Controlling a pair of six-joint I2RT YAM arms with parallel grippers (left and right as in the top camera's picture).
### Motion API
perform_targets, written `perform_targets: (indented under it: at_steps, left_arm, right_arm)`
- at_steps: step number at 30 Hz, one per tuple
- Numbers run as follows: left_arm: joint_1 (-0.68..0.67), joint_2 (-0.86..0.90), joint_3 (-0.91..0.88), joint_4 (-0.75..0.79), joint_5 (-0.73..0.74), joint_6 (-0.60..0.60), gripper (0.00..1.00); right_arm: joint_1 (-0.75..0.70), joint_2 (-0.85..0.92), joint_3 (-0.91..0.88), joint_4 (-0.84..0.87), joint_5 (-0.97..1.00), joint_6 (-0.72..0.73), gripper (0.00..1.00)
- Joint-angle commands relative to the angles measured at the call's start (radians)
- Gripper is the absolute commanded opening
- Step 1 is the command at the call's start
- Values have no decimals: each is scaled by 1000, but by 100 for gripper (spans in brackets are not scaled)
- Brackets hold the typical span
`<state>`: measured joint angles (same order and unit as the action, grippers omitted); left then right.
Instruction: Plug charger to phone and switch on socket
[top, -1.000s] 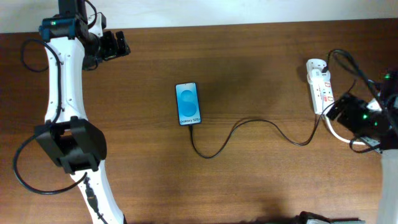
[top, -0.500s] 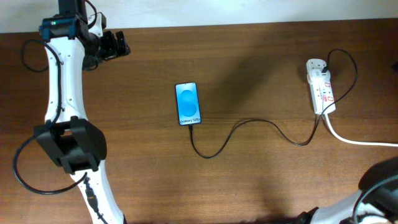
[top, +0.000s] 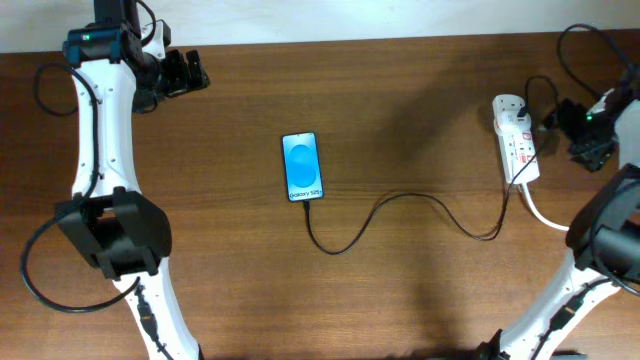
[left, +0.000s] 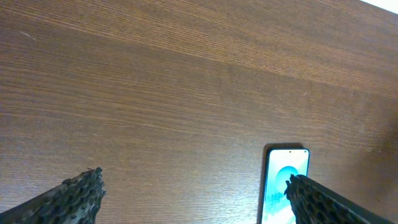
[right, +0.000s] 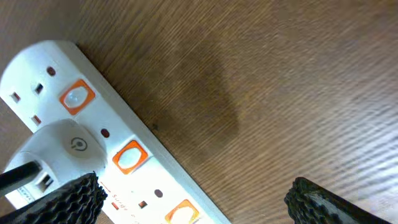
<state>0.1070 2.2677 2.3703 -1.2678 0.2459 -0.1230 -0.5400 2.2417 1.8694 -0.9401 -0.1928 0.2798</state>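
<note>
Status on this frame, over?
Left hand open, away from phone. Right hand open at socket. Charger reaches phone; switch state unclear. Nothing blocking socket.

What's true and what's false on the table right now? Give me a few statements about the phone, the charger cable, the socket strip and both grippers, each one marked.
1. The phone has a blue lit screen. True.
2. The left gripper grips the phone. False: it is open and empty, well apart from the phone, which lies flat and untouched.
3. The charger runs from the phone's lower end across to the socket. True.
4. The right gripper is shut on the charger. False: it is wide open beside the socket, holding nothing.
</note>
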Motion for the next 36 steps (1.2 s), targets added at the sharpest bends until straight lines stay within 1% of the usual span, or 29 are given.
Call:
perform_targets:
  at_steps: [1, 6, 10, 12, 15, 22, 27, 31, 36]
  left_arm:
    - [1, -21, 13, 2, -7, 9, 99]
    - [1, -21, 13, 2, -7, 9, 99]
    - [1, -21, 13, 2, -7, 9, 99]
    - [1, -21, 13, 2, -7, 9, 99]
    - [1, -21, 13, 2, -7, 9, 99]
    - [1, -21, 13, 2, -7, 9, 99]
    - [0, -21, 13, 2, -7, 9, 99]
    - [1, -21, 13, 2, -7, 9, 99]
    - [1, -21, 13, 2, -7, 9, 99]
  right_arm:
    - [17, 35, 12, 3, 27, -13, 98]
    - [24, 56, -4, 37, 43, -15, 98]
    - [32, 56, -21, 67, 43, -49, 98]
    - [50, 56, -21, 64, 47, -89, 98]
    - [69, 57, -31, 58, 80, -90, 98]
    - [69, 58, -98, 93, 72, -81, 98]
    - [69, 58, -98, 68, 16, -72, 98]
    - [69, 58, -98, 39, 16, -63, 98]
    - [66, 58, -98, 51, 41, -60, 98]
